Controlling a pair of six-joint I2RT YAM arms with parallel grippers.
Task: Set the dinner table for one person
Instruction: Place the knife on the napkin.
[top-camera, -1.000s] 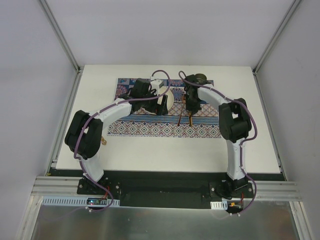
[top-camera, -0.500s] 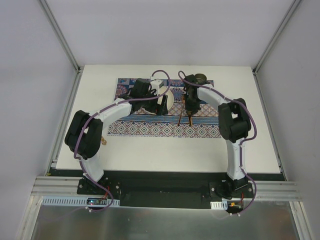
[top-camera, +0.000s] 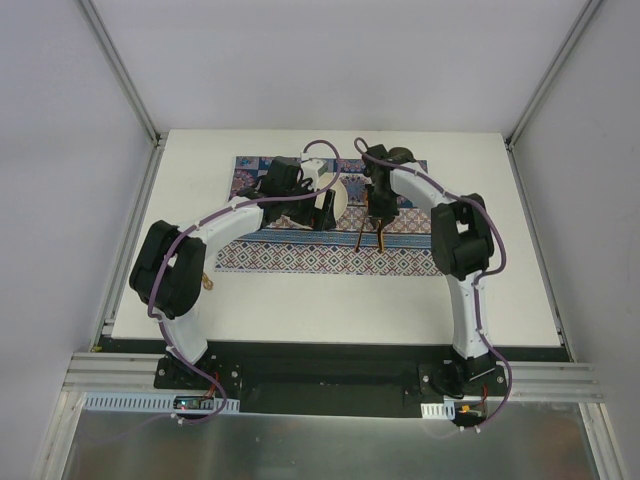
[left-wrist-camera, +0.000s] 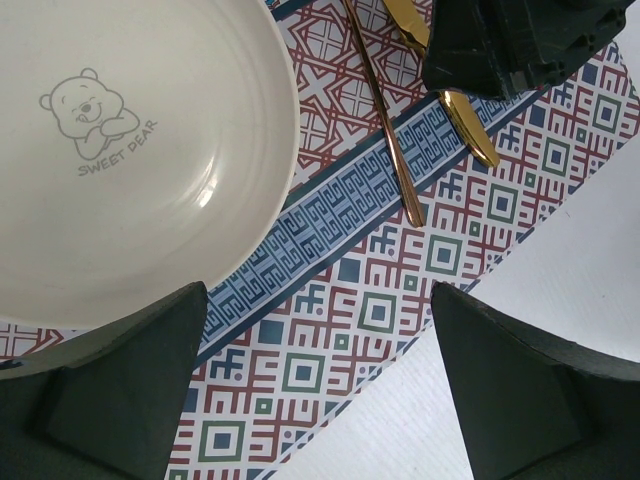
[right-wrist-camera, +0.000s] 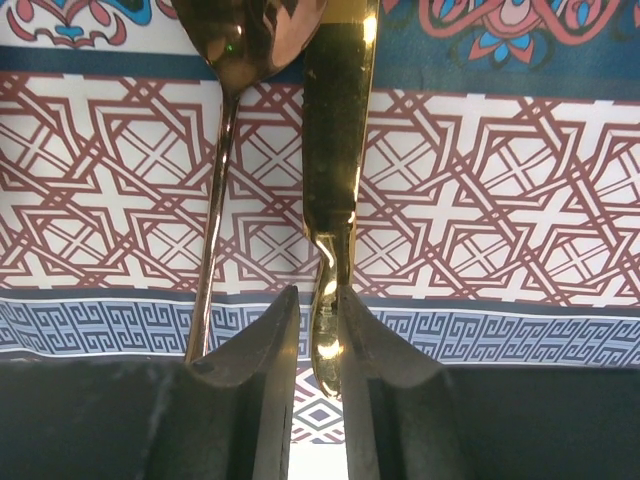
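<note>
- Even, soft overhead light is filling the top view; the white dinner table (top-camera: 300, 300) is glowing bright, and the arms (top-camera: 215, 225) are casting only faint shadows.
- A pale highlight is gleaming on the plate (left-wrist-camera: 200, 190) in the left wrist view.
- The gold knife (right-wrist-camera: 335, 150) and spoon (right-wrist-camera: 245, 40) are throwing hard glare.
- The near fingers (right-wrist-camera: 250, 400) are showing soft, slightly out of focus.

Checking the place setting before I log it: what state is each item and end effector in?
plate: empty, upright on the placemat.
placemat: spread flat on the dinner table.
spoon: lying flat on the placemat.
knife: lying flat beside the spoon, handle between the fingers of the right end effector.
left end effector: open, empty.
right end effector: slightly open around the knife handle.
</note>
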